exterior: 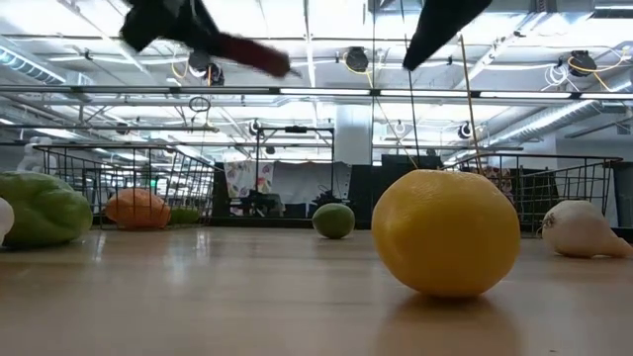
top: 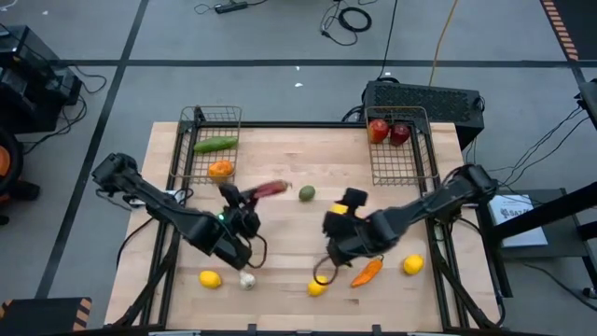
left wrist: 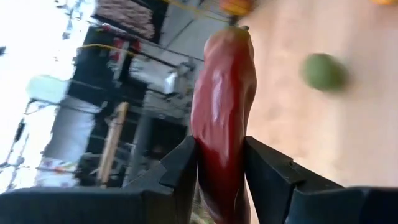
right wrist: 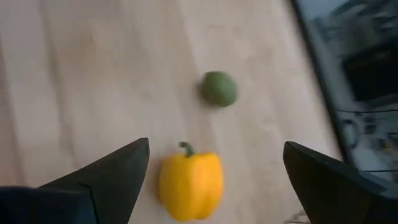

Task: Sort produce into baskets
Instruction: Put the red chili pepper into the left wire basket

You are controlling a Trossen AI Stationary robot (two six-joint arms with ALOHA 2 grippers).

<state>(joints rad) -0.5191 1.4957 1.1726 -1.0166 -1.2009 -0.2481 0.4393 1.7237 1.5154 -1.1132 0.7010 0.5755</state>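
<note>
A: Where is the left gripper (top: 250,198) working?

B: Over the table's middle-left, at about nine o'clock from the green lime-like fruit (top: 307,193). Its fingers (left wrist: 186,165) are clamped on a red chilli (left wrist: 222,118), which sticks out past the fingertips. In the overhead view the chilli (top: 271,189) is held clear of the wooden table (top: 280,154).

A: And the right gripper (top: 343,207)?

B: It hangs above a yellow pepper (right wrist: 191,185), with its fingers (right wrist: 115,171) spread wide, one on each side of the pepper and not touching it. The green fruit (right wrist: 219,88) lies beyond the pepper in the wrist view.

A: What sits in the baskets?

B: The left basket (top: 199,117), at about eleven o'clock from the table's centre, holds a green cucumber (top: 215,145) and an orange pepper (top: 221,169). The right basket (top: 424,149), at about one o'clock, holds two red apples (top: 388,132) at its far end.

A: What is loose on the table?

B: Along the near edge: a lemon (top: 211,278) at about seven o'clock with white garlic (top: 247,279) just beside it, another lemon (top: 317,288) near six o'clock, an orange chilli-shaped pepper (top: 367,273) just to its three o'clock, and a third lemon (top: 412,265) at about four o'clock.

A: The table-level camera?

B: A lemon (exterior: 445,233) fills the foreground, garlic (exterior: 584,229) sits at its three o'clock, and the green fruit (exterior: 334,220) lies farther back.
</note>
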